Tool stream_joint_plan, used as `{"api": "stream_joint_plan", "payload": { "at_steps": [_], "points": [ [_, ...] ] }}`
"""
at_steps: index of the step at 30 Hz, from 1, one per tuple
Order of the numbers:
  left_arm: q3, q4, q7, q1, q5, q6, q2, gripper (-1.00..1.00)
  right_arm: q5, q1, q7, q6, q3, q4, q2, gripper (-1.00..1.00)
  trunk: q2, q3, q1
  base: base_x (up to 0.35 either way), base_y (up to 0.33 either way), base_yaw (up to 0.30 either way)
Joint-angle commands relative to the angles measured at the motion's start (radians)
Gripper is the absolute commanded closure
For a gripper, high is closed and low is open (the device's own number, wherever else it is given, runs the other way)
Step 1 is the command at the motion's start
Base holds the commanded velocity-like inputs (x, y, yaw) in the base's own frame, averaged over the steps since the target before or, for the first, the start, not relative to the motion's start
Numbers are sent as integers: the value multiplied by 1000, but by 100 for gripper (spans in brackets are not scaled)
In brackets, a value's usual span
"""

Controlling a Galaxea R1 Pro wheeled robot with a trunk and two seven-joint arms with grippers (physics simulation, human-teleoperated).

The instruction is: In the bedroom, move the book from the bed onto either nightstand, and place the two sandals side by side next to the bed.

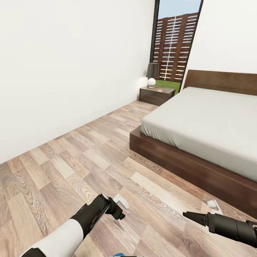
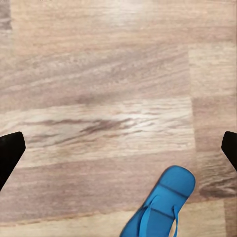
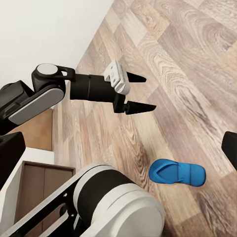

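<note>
I see one blue sandal (image 3: 177, 173) flat on the plank floor (image 1: 71, 167) below my left tool (image 3: 132, 92), fingers apart; right tool (image 1: 194, 216) state unclear; bed (image 1: 207, 121) at right.

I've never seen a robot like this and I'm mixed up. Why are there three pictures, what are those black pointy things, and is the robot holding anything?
It is a robot with two arms, and each picture comes from a different camera on it. The big room picture is from its head, looking down at its own arms. There you see the bed, a nightstand with a lamp by the window, and the wooden floor.

The other two cameras sit near the robot's hands, called grippers. The black pointy things are their fingers. The left hand's camera looks straight down at the floor and sees part of a blue sandal. The right hand's camera looks across at the left gripper, which is open, and sees that sandal lying below it.

The right gripper shows in the head picture. Neither hand holds anything.
</note>
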Motion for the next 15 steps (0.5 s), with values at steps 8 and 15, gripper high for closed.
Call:
{"api": "stream_joint_plan", "payload": {
  "at_steps": [8,15],
  "points": [
    [0,-1,-7,0,-11,2,-11,-100,-3,0,1,8,-1,0,-1,-100,0,-1,0,0,0,0],
    [0,7,-3,0,-15,4,-18,-100,-3,0,1,8,-1,0,-2,-100,0,-1,0,0,0,0]
  ]
}}
